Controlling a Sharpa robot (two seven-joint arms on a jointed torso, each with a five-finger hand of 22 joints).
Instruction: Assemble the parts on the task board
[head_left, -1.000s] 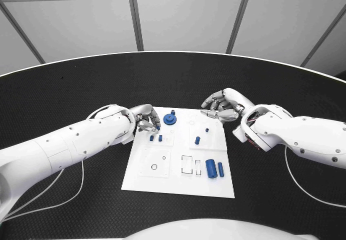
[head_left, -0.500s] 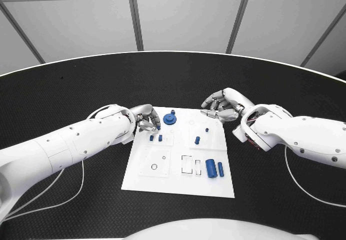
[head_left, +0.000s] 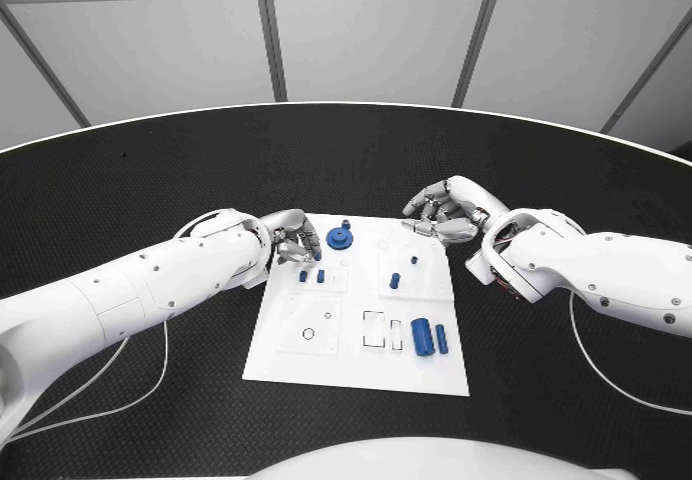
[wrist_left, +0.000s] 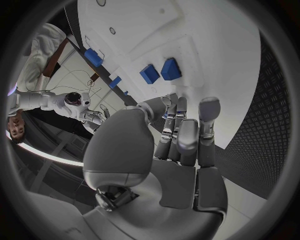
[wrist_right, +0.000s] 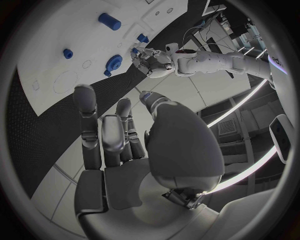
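White task board (head_left: 361, 350) holds small blue parts (head_left: 423, 337).

The task board (head_left: 289, 365) lies in the middle of the worktop (head_left: 144, 170). The left hand (head_left: 296, 240) is over the board's far left corner. The right hand (head_left: 444, 212) is just past the far right corner. A round part (head_left: 339, 237) sits near the far edge, right of the left hand. Two small parts (head_left: 312, 277) stand just nearer than that hand. Two long parts (head_left: 428, 337) lie side by side on the near right.
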